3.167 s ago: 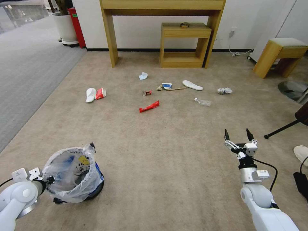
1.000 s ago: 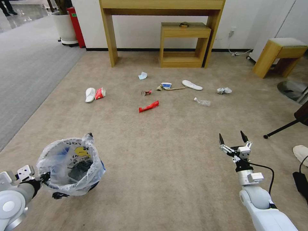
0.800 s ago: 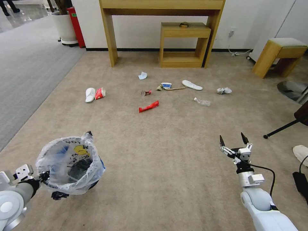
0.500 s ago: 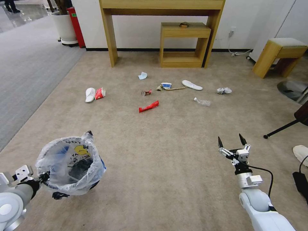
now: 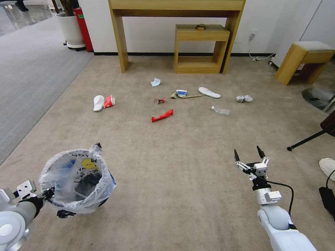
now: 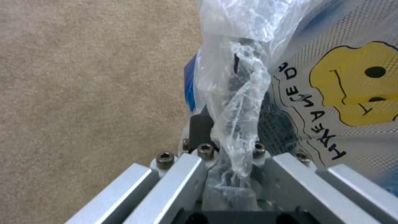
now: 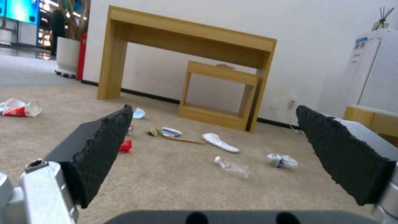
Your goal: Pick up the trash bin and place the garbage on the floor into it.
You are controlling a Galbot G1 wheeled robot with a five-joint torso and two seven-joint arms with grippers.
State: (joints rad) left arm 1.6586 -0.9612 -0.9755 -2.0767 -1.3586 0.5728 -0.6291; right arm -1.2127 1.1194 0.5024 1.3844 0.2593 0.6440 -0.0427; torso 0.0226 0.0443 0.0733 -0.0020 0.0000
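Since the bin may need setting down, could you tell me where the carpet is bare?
Bare beige carpet lies between the trash bin, gripped at its rim by the left gripper, and the open right gripper. It is crowded farther ahead, from the red wrapper to the clear bottle and white slipper.
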